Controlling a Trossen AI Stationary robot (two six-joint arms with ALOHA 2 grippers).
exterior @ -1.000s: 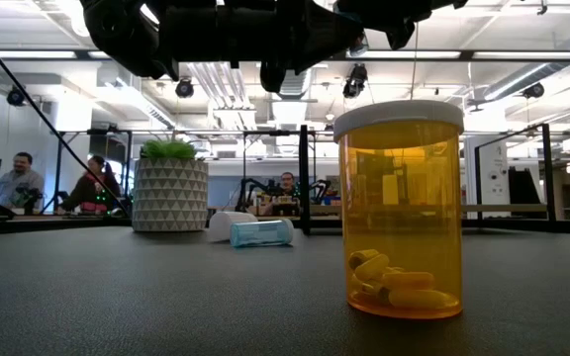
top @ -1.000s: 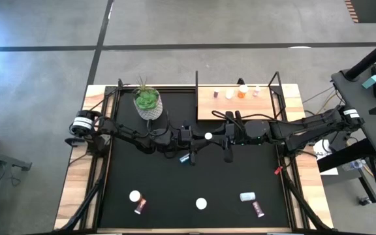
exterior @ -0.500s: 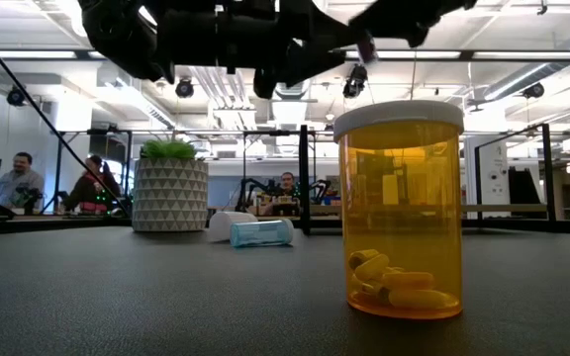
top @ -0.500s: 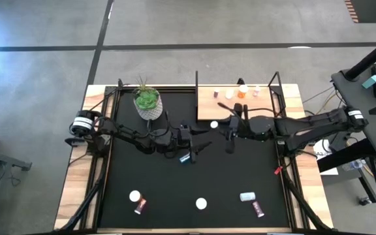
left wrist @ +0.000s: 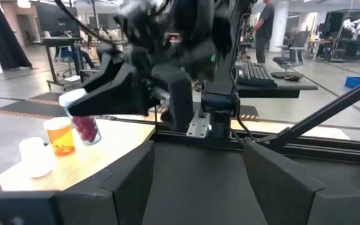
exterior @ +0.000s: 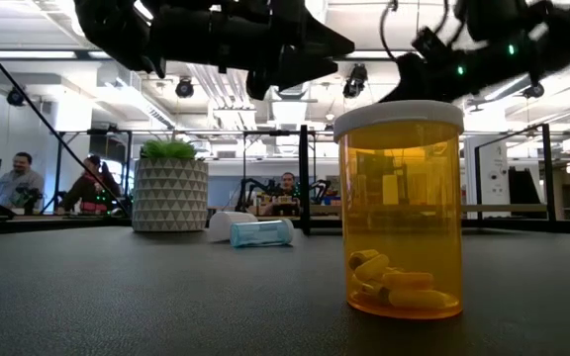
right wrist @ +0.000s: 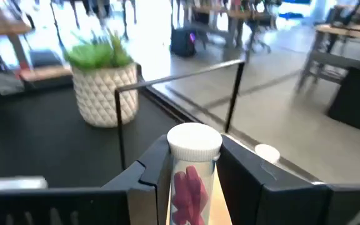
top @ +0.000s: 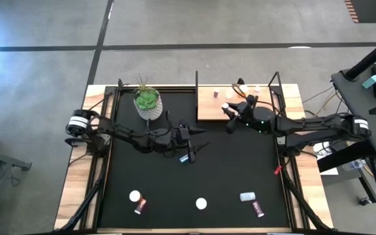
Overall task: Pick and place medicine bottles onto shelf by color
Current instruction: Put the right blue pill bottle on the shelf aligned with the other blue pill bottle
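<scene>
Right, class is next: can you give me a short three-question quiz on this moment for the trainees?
1. True or false: the right gripper is shut on a white-capped bottle of pink pills.
2. Seen from the high view, what does that gripper hang over? A) the plant pot B) the shelf C) the front edge of the mat
3. In the low view, what colour is the near bottle standing closest to the camera?

Key: 1 true; 2 B; 3 orange, with a white cap.
</scene>
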